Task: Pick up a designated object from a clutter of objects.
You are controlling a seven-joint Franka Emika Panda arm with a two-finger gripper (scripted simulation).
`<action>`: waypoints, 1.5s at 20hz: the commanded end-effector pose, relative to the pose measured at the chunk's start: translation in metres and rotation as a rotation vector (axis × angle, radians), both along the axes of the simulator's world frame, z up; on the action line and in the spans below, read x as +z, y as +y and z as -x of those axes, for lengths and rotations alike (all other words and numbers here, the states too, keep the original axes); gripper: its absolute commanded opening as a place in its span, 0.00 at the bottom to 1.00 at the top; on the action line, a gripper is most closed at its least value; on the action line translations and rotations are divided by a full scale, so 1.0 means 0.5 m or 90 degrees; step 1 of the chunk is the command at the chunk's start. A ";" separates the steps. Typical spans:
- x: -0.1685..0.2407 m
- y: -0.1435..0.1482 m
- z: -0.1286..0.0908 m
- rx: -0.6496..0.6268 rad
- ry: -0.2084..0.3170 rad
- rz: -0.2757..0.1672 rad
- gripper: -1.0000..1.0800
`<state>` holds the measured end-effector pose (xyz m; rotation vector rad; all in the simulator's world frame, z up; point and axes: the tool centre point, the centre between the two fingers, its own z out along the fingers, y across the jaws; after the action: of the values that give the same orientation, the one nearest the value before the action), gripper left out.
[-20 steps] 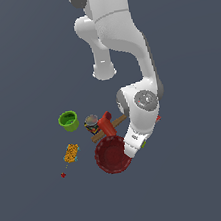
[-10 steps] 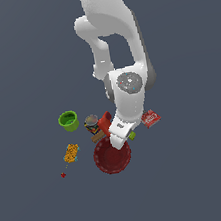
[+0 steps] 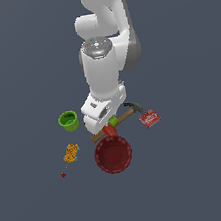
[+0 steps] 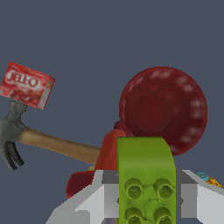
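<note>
Grasping looks done: the gripper (image 4: pixel 146 197) pinches the yellow-green brick (image 4: pixel 146 175) between its fingers, above the red bowl (image 4: pixel 162 109) and hammer (image 4: pixel 48 142). What seems left is lifting it well clear of the clutter, near the surface's middle.

White arm (image 3: pixel 105 78) hangs over hammer (image 3: pixel 128 112) beside dark red bowl (image 3: pixel 113 154)

Cup (image 3: pixel 68 120) well apart from bowl (image 3: pixel 113 154)

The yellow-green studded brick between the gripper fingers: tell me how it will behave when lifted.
The yellow-green brick looks like rigid moulded plastic, so it probably won't flex. Its flat sides should suit the gripper and make rolling unlikely. Being small, it is probably light, though its smooth surface might slip.
</note>
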<state>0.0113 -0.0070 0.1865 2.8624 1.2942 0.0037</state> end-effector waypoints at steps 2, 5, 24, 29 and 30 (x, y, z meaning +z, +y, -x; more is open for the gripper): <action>0.071 -0.051 0.020 0.000 0.000 -0.001 0.00; 0.132 -0.096 0.036 0.000 0.000 -0.002 0.00; 0.423 -0.314 0.103 -0.001 0.001 0.000 0.00; 0.444 -0.331 0.105 -0.001 0.001 0.000 0.00; 0.445 -0.332 0.105 -0.001 0.001 0.000 0.00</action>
<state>-0.0410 -0.1717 0.4072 2.8641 1.2904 0.0010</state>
